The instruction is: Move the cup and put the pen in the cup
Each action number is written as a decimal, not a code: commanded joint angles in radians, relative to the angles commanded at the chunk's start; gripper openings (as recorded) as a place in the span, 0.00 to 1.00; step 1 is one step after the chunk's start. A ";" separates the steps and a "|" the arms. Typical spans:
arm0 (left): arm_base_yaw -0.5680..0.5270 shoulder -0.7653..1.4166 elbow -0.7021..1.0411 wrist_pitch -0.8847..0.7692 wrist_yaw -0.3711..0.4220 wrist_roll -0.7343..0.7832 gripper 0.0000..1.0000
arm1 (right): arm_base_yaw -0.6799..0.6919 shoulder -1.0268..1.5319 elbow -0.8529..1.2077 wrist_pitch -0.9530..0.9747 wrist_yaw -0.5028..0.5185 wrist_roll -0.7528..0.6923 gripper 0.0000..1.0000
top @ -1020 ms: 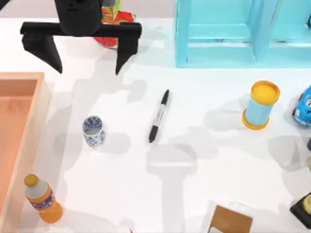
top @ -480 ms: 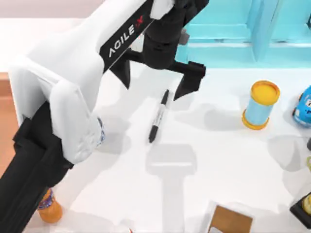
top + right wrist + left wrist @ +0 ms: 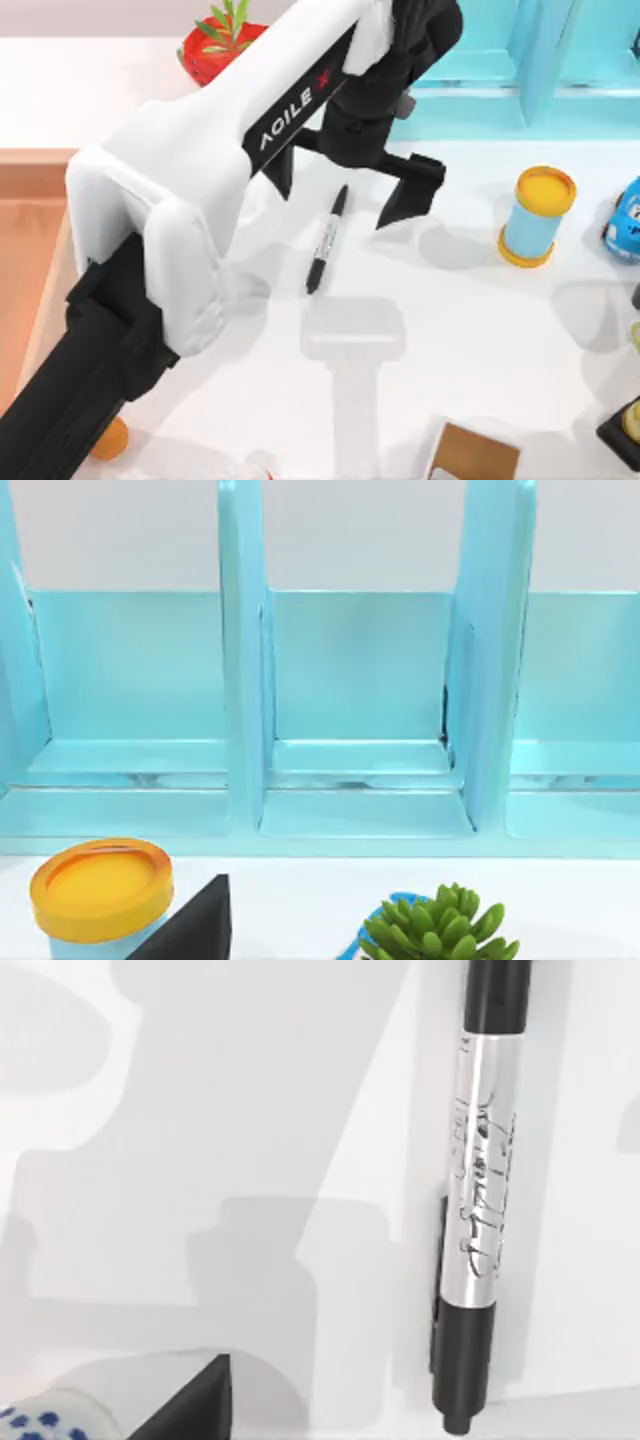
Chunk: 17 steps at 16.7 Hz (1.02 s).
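Seen from above, the left AgileX arm stretched diagonally across the white table [image 3: 480, 330], its black two-finger left gripper [image 3: 345, 192] poised over the upper end of the slim black marker pen with a pale label band [image 3: 326, 241], fingers spread apart to either side of it. The pen lay flat near the table's centre. A light-blue cylinder with yellow ends [image 3: 537, 217] stood well to the right, a turquoise shelf unit [image 3: 560, 60] ran along the far edge, and a red pot holding a green plant [image 3: 215, 40] sat at the top left.

From the left wrist, the pen [image 3: 482, 1190] lay along the tabletop, while the rim of the small white cup with blue floral pattern [image 3: 45, 1418] showed at the picture's edge beside one dark fingertip [image 3: 190, 1405].

From the right wrist, the shelf unit's compartments [image 3: 360, 710] faced the camera, with the yellow-capped cylinder [image 3: 100, 890] and a green succulent [image 3: 440, 935] in front; whether the right gripper was open could not be told.
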State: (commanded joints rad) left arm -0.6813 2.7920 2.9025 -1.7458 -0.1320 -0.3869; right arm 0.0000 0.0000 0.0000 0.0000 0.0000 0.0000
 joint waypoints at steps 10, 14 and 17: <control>0.017 -0.091 -0.439 0.334 -0.006 0.021 1.00 | 0.000 0.000 0.000 0.000 0.000 0.000 1.00; 0.025 -0.127 -0.616 0.489 -0.007 0.028 1.00 | 0.000 0.000 0.000 0.000 0.000 0.000 1.00; 0.026 -0.133 -0.643 0.513 -0.007 0.030 1.00 | 0.000 0.000 0.000 0.000 0.000 0.000 1.00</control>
State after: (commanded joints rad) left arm -0.6551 2.6595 2.2600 -1.2329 -0.1389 -0.3574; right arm 0.0000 0.0000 0.0000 0.0000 0.0000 0.0000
